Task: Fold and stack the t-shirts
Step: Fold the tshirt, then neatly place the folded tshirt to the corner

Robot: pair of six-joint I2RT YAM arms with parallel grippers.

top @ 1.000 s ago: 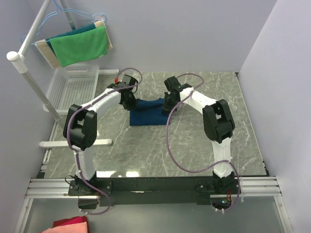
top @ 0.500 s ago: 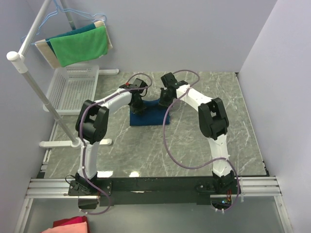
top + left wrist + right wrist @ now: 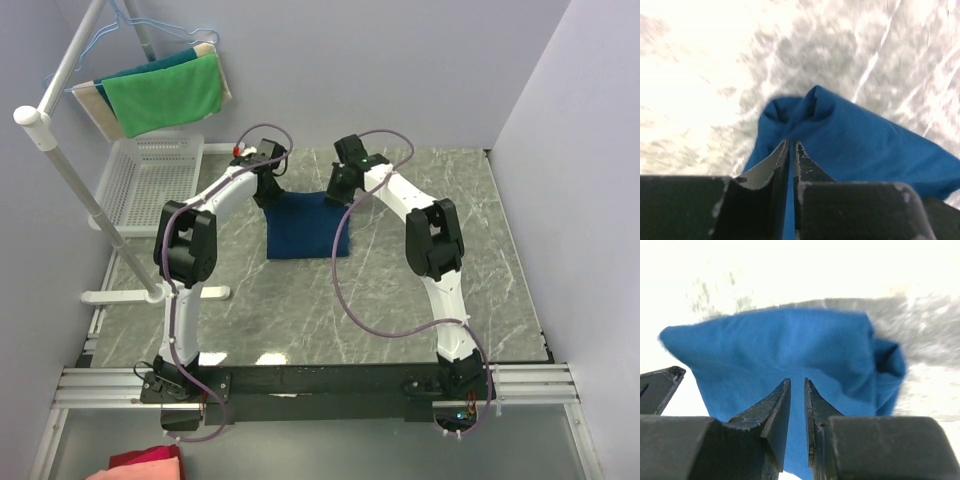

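Here both pairs of fingers are pinched almost shut on the far edge of the navy t-shirt (image 3: 305, 228) — the left gripper (image 3: 791, 145) at its left corner, the right gripper (image 3: 797, 382) at its right. The wrist views show blue cloth between the fingers; only the top view shows the shirt lying mid-table (image 3: 450, 300). Half a second ago both arms sat nearer, and the cloth was shorter.

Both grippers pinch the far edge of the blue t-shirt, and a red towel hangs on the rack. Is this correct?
No: the towel on the rack is green, not red, per the top external view. The left gripper and right gripper do pinch the far edge of the t-shirt.
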